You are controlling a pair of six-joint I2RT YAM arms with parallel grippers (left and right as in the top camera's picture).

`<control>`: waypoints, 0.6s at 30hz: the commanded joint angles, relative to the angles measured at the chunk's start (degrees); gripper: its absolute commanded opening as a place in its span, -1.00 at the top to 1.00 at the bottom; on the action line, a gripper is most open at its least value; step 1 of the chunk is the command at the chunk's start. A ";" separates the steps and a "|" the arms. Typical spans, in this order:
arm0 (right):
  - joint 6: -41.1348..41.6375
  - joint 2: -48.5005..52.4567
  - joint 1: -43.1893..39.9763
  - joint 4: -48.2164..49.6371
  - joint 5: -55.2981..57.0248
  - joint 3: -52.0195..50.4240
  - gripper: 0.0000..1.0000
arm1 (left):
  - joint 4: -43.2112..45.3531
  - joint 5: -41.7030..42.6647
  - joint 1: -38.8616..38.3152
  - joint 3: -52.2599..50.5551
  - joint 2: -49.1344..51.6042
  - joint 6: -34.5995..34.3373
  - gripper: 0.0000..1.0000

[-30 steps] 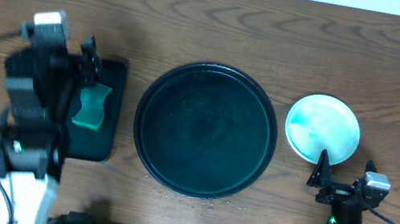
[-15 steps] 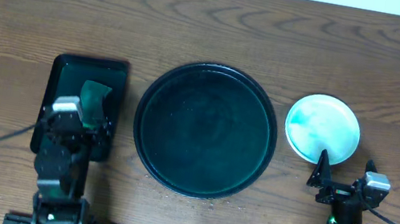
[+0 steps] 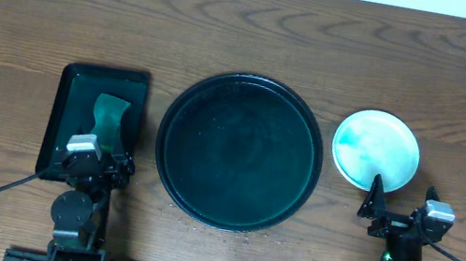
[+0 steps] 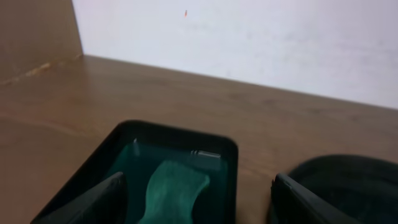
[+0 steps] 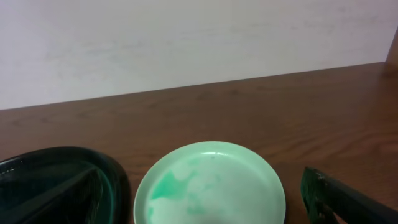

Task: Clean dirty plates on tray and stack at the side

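Note:
The large round dark tray (image 3: pixel 239 151) sits mid-table with nothing on it; its rim shows in the left wrist view (image 4: pixel 348 177) and the right wrist view (image 5: pixel 62 165). A pale-mint plate (image 3: pixel 376 150) with teal smears lies on the table to its right, also in the right wrist view (image 5: pixel 211 186). I cannot tell whether other plates lie under it. My right gripper (image 3: pixel 399 201) (image 5: pixel 199 183) is open and empty, just in front of the plate. My left gripper (image 3: pixel 101 156) (image 4: pixel 198 190) is open and empty at the front left.
A rectangular dark green tray (image 3: pixel 73 94) (image 4: pixel 180 134) stands left of the round tray. A teal sponge (image 3: pixel 108 117) (image 4: pixel 174 186) lies in it, just ahead of my left gripper. A wall runs along the table's far edge.
My left arm has pulled back and down to over the near end of the rectangular tray. The sponge stays in that tray. The right arm and the plate have not moved.

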 commanded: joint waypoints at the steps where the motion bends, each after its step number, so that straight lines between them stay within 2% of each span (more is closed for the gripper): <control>1: 0.63 -0.37 0.20 -0.22 -0.26 -0.09 -0.99 | -3.65 -1.79 -0.28 -0.31 -3.23 0.13 -0.48; 5: 0.63 -0.37 0.20 -0.22 -0.26 -0.09 -0.98 | -9.07 -2.58 -0.28 -0.31 -6.16 0.13 -0.48; 18: 0.63 -0.37 0.20 -0.22 -0.26 -0.09 -0.98 | -8.98 -0.96 -0.28 -0.31 -7.50 0.50 -0.48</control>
